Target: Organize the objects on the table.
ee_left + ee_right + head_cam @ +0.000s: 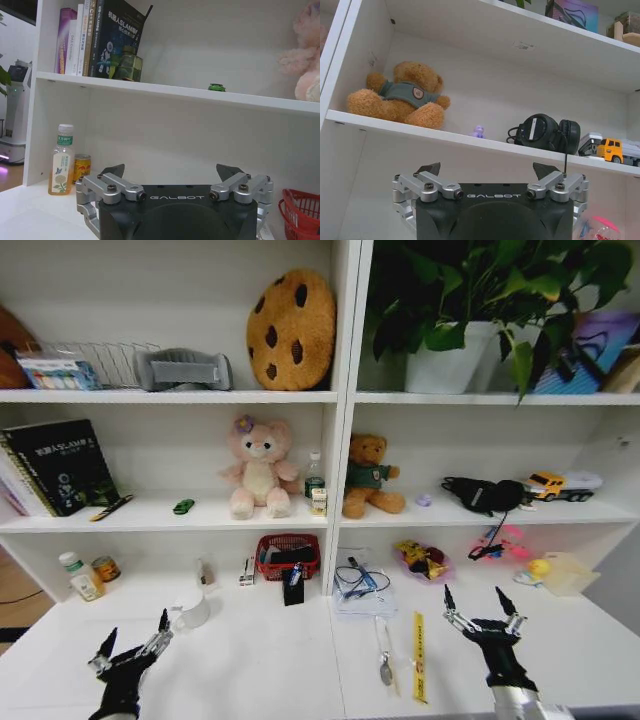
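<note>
The ruler point(419, 656) is lying on the table point(260, 660), long axis running front to back, beside a spoon point(385, 660). Both grippers, left point(133, 639) and right point(481, 604), are hovering with fingers spread apart.

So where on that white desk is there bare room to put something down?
The white desk is bare between the white mug and the yellow ruler, in front of the red basket. Another bare patch lies right of the right gripper. It is crowded along the back, around the basket and the tangled cables.
</note>
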Motion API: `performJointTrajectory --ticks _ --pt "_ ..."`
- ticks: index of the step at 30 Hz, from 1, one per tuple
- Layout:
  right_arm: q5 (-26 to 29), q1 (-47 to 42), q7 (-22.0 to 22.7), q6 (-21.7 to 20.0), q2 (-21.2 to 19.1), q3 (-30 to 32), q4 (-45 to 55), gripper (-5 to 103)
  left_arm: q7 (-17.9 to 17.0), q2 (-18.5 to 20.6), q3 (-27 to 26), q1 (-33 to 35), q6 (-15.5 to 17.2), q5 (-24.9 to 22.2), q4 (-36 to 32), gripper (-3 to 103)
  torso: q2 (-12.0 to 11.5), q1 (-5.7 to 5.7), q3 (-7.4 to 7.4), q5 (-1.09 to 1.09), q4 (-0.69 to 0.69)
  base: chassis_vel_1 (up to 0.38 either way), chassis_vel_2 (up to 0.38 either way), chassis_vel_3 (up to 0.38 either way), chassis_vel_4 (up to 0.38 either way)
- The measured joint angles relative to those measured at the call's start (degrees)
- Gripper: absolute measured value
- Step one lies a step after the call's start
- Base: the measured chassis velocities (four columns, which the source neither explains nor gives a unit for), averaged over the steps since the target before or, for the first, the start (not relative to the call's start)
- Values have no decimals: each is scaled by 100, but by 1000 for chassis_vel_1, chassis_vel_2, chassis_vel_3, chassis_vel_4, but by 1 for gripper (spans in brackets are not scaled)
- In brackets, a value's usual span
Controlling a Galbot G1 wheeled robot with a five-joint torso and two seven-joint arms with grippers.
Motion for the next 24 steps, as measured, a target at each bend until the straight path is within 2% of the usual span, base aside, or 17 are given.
performJointTrajectory --ticks 24 --pt "1 2 5 -2 -1 -1 -2 100 3 0 0 0 0 -1 0 100 -1 0 0 1 0 64 68 -67 -64"
